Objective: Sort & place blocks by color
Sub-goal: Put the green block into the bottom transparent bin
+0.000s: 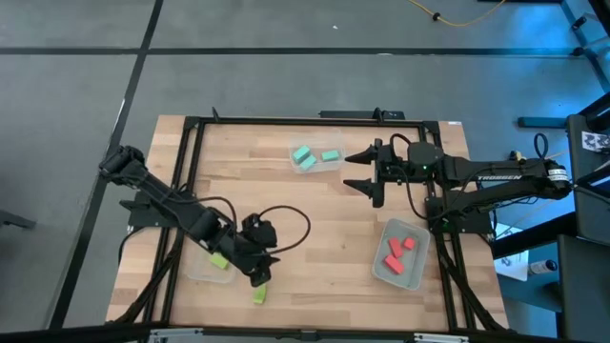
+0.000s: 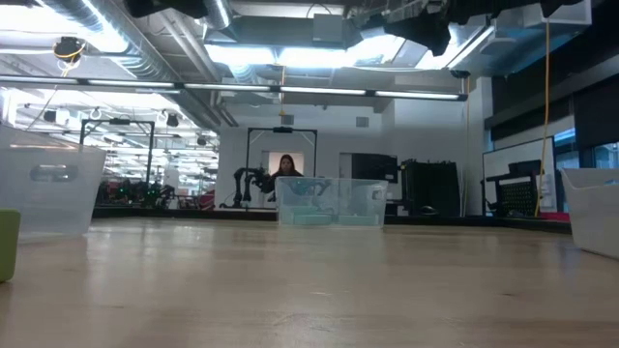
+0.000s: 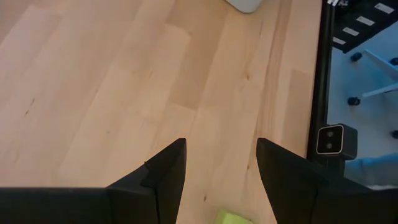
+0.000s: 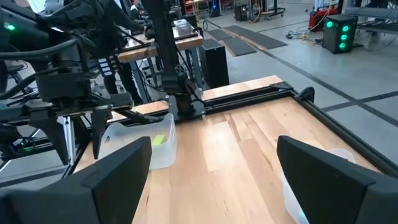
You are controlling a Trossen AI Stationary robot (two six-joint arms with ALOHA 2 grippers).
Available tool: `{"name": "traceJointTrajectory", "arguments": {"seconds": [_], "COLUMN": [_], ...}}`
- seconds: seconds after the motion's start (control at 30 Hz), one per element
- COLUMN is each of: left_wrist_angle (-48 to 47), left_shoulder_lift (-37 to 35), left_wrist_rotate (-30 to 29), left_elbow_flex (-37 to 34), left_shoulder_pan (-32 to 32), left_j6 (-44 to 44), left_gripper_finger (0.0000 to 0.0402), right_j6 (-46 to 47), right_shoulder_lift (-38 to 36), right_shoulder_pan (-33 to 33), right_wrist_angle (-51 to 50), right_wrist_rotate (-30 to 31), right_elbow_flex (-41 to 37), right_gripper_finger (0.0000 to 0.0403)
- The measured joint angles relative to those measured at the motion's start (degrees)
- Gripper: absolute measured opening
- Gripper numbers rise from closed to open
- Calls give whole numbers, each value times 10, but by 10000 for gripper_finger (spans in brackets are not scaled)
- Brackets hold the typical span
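Loose lime block (image 1: 258, 294) lies on the bare table (image 1: 315, 219) near the front edge, just outside the left bin (image 1: 198, 270). In the left wrist view the same block (image 3: 234, 218) shows between the fingers, low in the gap, not clamped. Left gripper (image 1: 259, 278) hangs right over it, jaws open, holding nothing; fingers (image 3: 166, 174) spread with wood showing between them.

Second lime block (image 1: 219, 259) sits in the left bin, partly hidden under the left arm. It also shows from the right wrist view (image 4: 160, 140) through the clear wall.

Three teal blocks (image 1: 303, 157) sit in the bin (image 1: 317, 146) at the back middle of the table. In the low view that bin (image 2: 331, 202) stands far across the table, teal visible inside.

Red blocks (image 1: 398, 250), three or so, lie in the right bin (image 1: 399, 274) near the right front.

Right gripper (image 1: 371, 170) is parked above the table just right of the teal bin, jaws wide open, empty.
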Motion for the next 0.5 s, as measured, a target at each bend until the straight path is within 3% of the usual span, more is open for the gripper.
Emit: {"name": "traceJointTrajectory", "arguments": {"seconds": [0.5], "left_wrist_angle": [1], "left_shoulder_lift": [0], "left_wrist_rotate": [19], "left_elbow_flex": [0], "left_shoulder_pan": [0], "left_j6": [2], "left_gripper_finger": [187], "right_j6": [0], "right_shoulder_lift": [0], "right_shoulder_pan": [0], "right_wrist_angle": [0], "right_wrist_rotate": [0], "right_elbow_flex": [0], "right_gripper_finger": [351]}}
